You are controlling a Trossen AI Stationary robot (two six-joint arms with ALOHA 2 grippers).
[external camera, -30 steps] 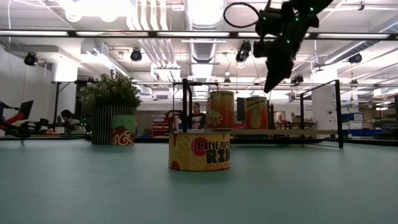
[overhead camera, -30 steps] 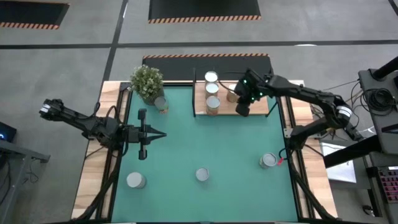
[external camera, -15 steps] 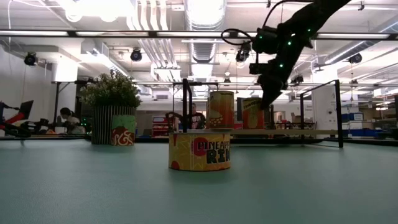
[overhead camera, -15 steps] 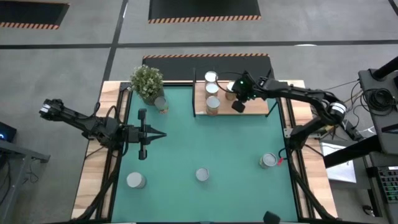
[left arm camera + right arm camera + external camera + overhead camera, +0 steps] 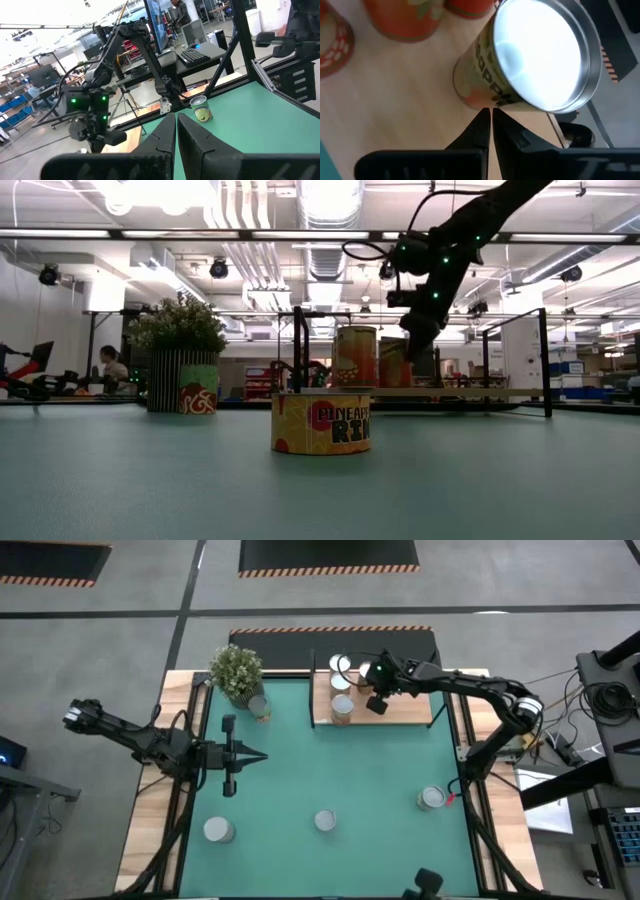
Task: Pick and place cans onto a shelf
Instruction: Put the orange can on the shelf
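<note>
I am swinging the right gripper (image 5: 372, 703), fingers together and empty, farther across the shelf (image 5: 410, 710) than 1 second ago, nudging against the can (image 5: 530, 65) just ahead, suggesting positioning while 3 cans (image 5: 325, 821) are waiting behind on the mat.

The table (image 5: 190, 690) is wood at its sides, and a big green mat (image 5: 330, 770) covers most of it. Three cans (image 5: 324, 821) stand alone on the mat near the front: one at the left, one in the middle, one at the right. A potted plant (image 5: 236, 672) sits at the back left corner, with another can just beside it. At the back lies the shelf (image 5: 405, 712), a light wooden board. More cans stand on its left part, close together.
</note>
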